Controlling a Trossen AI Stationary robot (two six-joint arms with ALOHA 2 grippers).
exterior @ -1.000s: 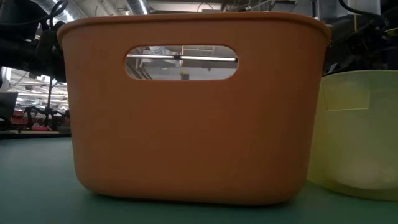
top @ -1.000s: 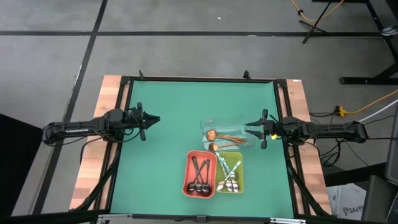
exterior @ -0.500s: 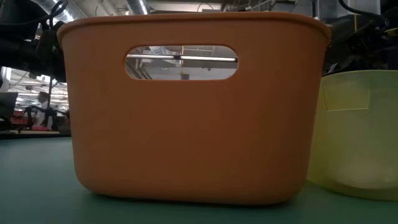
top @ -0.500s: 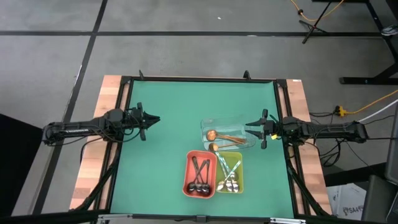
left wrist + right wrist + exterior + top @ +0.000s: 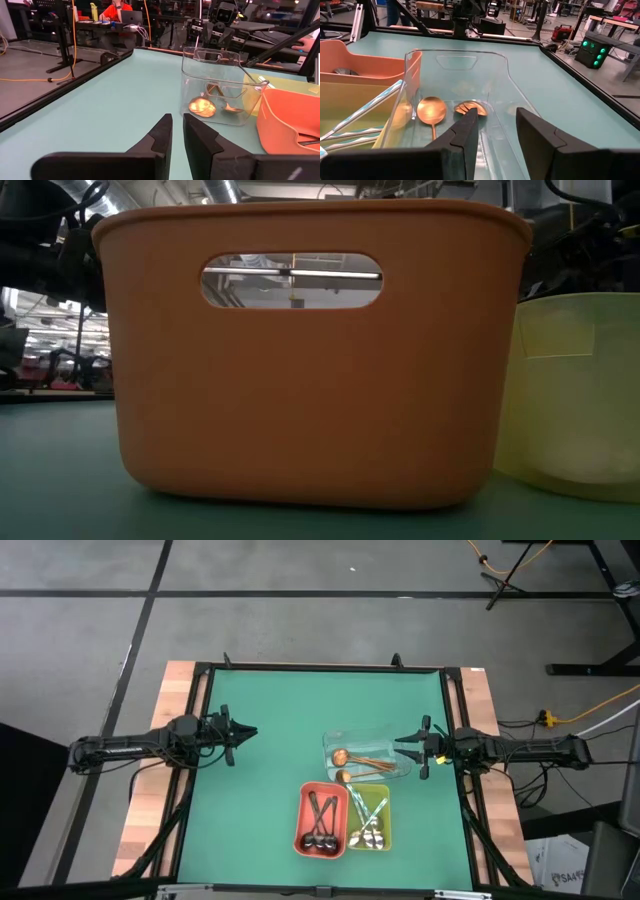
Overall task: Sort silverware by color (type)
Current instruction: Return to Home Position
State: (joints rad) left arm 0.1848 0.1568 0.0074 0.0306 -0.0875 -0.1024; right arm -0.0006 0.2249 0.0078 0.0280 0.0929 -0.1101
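Copper-gold spoons lie in the clear tray. Black utensils lie in the red tray, and silver ones in the yellow-green tray. My left gripper hovers at the table's left side, level, far from the trays. A narrow gap shows between its fingers, with nothing in it. My right gripper hovers level at the clear tray's right end, open and empty.
The three trays cluster at the table's right and near part; the red tray fills the low view, with the yellow-green one beside it. Bare green mat lies left and far. People sit at desks beyond the table.
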